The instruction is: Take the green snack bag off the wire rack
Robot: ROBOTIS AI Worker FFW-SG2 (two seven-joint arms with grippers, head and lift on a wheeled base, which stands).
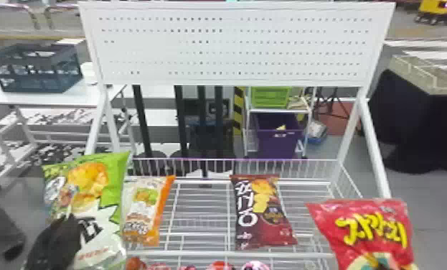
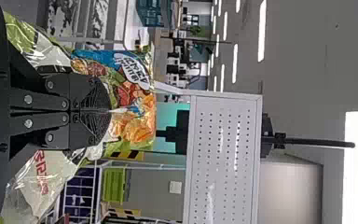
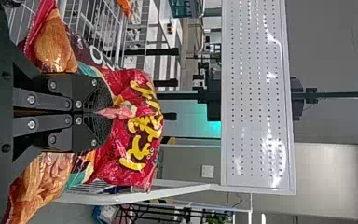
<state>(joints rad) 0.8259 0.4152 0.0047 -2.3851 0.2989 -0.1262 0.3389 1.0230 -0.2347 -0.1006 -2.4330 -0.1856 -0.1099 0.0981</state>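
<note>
Head view: I have my left gripper (image 1: 69, 216) pinched shut on the green snack bag (image 1: 89, 176) at the wire rack's (image 1: 287, 255) left end. The grasp looks done; I can't tell whether the bag's bottom clears the rack. My closed right gripper (image 3: 108, 112) grips a red bag (image 3: 126, 149) at its right end.

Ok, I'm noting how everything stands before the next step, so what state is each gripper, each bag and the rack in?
Left gripper: shut on the green snack bag.
Green snack bag: pinched, top edge up.
Right gripper: shut on the red bag.
Red bag: pinched, top edge up.
Orange-and-white bag: ungripped, on the rack.
Maroon bag: ungripped, on the rack.
Wire rack: partly filled.
</note>
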